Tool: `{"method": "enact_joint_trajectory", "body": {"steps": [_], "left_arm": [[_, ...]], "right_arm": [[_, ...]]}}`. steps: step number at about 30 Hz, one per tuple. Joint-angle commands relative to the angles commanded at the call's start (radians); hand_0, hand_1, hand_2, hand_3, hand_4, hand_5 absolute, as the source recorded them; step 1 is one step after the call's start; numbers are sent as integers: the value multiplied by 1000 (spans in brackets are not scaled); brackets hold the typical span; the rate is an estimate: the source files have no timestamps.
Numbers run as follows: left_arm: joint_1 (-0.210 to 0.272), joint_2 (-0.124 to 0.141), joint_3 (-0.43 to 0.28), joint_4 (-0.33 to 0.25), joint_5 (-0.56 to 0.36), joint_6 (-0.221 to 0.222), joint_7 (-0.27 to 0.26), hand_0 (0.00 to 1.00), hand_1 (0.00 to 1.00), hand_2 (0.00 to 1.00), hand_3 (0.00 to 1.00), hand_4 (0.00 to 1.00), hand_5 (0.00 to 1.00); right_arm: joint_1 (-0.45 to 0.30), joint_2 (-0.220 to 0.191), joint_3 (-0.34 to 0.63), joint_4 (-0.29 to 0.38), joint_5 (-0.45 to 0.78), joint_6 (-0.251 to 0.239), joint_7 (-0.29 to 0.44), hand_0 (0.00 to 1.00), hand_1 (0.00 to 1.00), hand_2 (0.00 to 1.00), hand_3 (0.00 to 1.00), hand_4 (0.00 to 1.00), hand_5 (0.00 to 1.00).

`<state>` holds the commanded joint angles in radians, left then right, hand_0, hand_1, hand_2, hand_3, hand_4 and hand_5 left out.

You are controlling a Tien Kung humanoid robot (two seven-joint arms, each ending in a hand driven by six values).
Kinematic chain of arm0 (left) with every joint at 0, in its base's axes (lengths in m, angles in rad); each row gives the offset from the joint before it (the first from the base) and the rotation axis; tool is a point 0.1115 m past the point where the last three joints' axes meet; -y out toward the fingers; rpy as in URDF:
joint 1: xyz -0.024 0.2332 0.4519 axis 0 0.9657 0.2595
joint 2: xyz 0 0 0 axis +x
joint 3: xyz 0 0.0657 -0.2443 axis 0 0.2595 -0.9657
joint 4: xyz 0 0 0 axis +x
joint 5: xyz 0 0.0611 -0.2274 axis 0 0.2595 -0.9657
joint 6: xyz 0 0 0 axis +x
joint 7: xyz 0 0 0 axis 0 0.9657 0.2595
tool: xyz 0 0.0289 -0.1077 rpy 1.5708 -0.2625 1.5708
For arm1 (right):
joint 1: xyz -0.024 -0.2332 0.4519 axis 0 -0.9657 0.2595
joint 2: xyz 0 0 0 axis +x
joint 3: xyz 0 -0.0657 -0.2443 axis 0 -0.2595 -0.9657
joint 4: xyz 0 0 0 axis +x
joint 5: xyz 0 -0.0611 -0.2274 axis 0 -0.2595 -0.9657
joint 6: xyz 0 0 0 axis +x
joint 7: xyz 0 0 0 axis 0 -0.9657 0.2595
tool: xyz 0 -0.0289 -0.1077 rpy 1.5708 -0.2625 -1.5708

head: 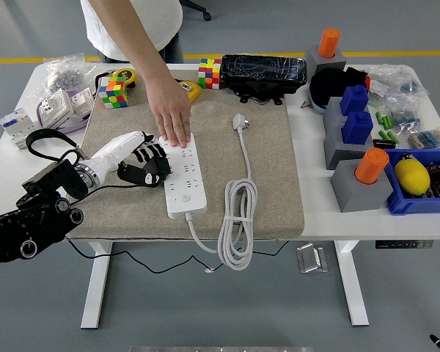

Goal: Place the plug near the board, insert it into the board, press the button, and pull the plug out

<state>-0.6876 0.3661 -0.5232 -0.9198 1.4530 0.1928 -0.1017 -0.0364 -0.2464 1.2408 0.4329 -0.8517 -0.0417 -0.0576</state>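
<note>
A white power strip (185,178) lies lengthwise on the beige mat (271,176). Its white plug (240,122) rests loose on the mat to the right, with the cable running down to a coil (237,220) at the mat's front edge. My left hand (148,163) sits just left of the strip's upper half, black fingers spread toward it and holding a black plug. A person's hand (170,114) presses flat on the strip's far end. My right arm does not show.
Rubik's cubes (112,94), a yellow tape measure (189,89) and a black box (264,71) line the mat's far edge. Grey stands with blue and orange blocks (356,125) and a blue bin (425,183) crowd the right side. Small electrical parts (55,110) lie at far left.
</note>
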Motion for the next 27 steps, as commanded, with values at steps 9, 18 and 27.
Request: {"method": "enact_joint_trajectory", "body": {"steps": [9, 18, 27], "left_arm": [[-6, -6, 0, -6, 27, 25, 4, 416, 441, 452, 524, 731, 2], [-14, -5, 0, -4, 106, 29, 40, 390, 431, 434, 517, 731, 2], [-11, 0, 1, -5, 100, -10, 47, 392, 429, 429, 515, 721, 2]], "right_arm": [[2, -1, 3, 5, -1, -1, 1, 587, 666, 636, 561, 964, 577], [1, 0, 1, 5, -1, 0, 1, 588, 666, 635, 561, 964, 578], [1, -1, 2, 5, -1, -1, 2, 587, 666, 634, 561, 964, 578]]}}
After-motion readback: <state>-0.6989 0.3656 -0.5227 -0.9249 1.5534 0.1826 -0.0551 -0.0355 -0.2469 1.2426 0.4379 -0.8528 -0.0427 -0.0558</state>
